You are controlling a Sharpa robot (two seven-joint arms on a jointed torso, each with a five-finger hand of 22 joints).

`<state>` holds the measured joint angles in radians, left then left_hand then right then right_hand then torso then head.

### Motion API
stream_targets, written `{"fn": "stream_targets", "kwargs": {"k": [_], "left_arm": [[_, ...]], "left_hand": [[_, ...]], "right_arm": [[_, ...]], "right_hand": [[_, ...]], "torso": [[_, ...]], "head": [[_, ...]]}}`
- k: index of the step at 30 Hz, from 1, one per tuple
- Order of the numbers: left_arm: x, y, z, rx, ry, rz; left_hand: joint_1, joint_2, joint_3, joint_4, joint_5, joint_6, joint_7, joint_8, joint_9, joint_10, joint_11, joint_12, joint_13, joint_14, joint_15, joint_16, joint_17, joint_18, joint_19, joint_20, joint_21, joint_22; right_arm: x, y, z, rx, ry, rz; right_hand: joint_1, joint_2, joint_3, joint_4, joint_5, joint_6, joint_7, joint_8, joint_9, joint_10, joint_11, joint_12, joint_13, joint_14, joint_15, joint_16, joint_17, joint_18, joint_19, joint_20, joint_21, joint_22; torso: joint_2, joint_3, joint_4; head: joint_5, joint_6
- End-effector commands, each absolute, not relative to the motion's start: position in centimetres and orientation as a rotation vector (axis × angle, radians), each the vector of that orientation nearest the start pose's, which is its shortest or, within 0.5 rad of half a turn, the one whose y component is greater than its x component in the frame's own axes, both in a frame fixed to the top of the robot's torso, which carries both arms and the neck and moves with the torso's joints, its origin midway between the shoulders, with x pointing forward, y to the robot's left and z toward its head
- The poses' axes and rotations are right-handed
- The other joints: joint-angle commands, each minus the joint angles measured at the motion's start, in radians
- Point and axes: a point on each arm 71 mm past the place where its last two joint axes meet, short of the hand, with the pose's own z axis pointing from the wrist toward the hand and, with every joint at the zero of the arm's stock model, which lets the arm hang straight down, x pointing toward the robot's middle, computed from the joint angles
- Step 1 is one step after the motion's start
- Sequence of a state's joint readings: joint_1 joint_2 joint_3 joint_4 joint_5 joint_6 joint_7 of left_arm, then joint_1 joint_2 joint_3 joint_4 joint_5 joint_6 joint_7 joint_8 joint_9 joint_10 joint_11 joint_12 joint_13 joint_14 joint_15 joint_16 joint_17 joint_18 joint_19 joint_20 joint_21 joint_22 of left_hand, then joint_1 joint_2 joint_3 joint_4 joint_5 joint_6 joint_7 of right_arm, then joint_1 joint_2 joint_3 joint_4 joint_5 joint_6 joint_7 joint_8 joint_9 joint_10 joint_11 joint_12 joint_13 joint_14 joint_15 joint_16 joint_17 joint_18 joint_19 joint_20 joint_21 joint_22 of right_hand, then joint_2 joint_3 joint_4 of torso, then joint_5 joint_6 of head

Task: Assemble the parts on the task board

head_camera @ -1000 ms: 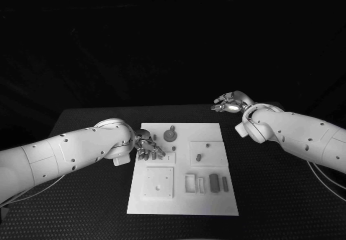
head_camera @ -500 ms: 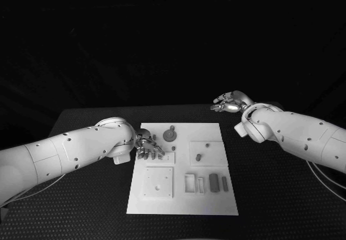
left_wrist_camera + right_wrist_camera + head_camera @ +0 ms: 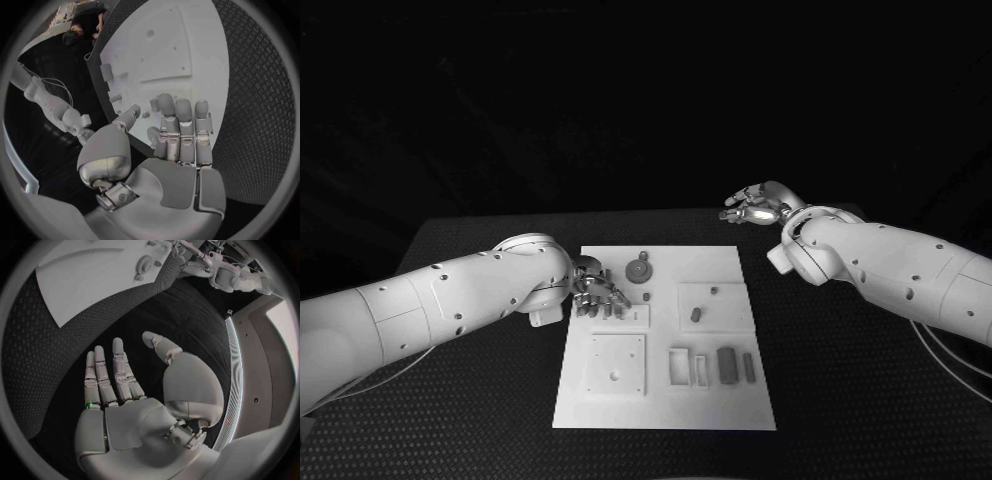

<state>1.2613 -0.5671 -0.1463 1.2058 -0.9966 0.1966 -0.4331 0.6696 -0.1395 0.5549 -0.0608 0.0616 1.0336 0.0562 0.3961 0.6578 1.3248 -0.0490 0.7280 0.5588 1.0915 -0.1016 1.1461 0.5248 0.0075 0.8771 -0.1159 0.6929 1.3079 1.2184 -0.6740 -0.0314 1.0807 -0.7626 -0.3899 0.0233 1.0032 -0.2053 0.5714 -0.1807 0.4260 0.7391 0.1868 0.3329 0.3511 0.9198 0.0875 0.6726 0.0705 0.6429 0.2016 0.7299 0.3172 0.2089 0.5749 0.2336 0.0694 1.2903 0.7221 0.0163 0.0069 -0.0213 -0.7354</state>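
Silver left hand [image 3: 599,295] hovers, seemingly empty, over task board [image 3: 668,400].

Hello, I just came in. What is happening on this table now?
A robot with two white arms is assembling small parts on a white task board lying on a black table. Its left hand hovers over the board's left edge, fingers extended side by side, holding nothing. Its right hand is raised near the table's far edge, open and empty. A round part and several small dark pieces sit on the board.
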Motion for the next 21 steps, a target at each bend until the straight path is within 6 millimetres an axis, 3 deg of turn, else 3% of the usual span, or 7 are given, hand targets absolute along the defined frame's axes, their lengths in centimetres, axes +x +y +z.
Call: {"fn": "stream_targets", "kwargs": {"k": [1,21], "left_arm": [[52.01,16.11,-24.92,-0.117,2.421,-0.448],[52.32,15.96,-25.03,-0.119,2.420,-0.446]], "left_hand": [[0.003,0.014,-0.001,-0.005,0.005,0.006,-0.002,0.004,0.002,-0.002,-0.005,0.004,0.002,-0.003,-0.005,0.005,0.001,-0.007,-0.007,-0.079,0.006,0.022],[0.024,0.074,-0.008,-0.064,0.007,0.010,-0.003,0.005,0.008,-0.002,-0.005,0.009,0.002,-0.003,-0.004,0.008,-0.001,-0.007,-0.009,-0.078,0.010,0.022]], "right_arm": [[56.50,-26.12,-19.84,0.602,1.612,0.764],[56.49,-25.99,-19.84,0.599,1.612,0.767]], "right_hand": [[-0.008,0.001,-0.006,-0.002,0.006,0.012,0.030,0.003,-0.002,-0.160,0.093,0.004,-0.001,-0.008,-0.001,0.005,-0.002,-0.017,-0.008,0.002,-0.004,0.002],[-0.008,0.001,-0.006,-0.002,0.006,0.012,0.030,0.003,-0.002,-0.160,0.093,0.004,-0.001,-0.009,-0.001,0.005,-0.002,-0.017,-0.008,0.002,-0.004,0.002]], "torso": [[0.000,0.0000,-0.0001],[0.000,-0.0005,0.0004]], "head": [[-0.002,-0.002],[-0.005,-0.003]]}}
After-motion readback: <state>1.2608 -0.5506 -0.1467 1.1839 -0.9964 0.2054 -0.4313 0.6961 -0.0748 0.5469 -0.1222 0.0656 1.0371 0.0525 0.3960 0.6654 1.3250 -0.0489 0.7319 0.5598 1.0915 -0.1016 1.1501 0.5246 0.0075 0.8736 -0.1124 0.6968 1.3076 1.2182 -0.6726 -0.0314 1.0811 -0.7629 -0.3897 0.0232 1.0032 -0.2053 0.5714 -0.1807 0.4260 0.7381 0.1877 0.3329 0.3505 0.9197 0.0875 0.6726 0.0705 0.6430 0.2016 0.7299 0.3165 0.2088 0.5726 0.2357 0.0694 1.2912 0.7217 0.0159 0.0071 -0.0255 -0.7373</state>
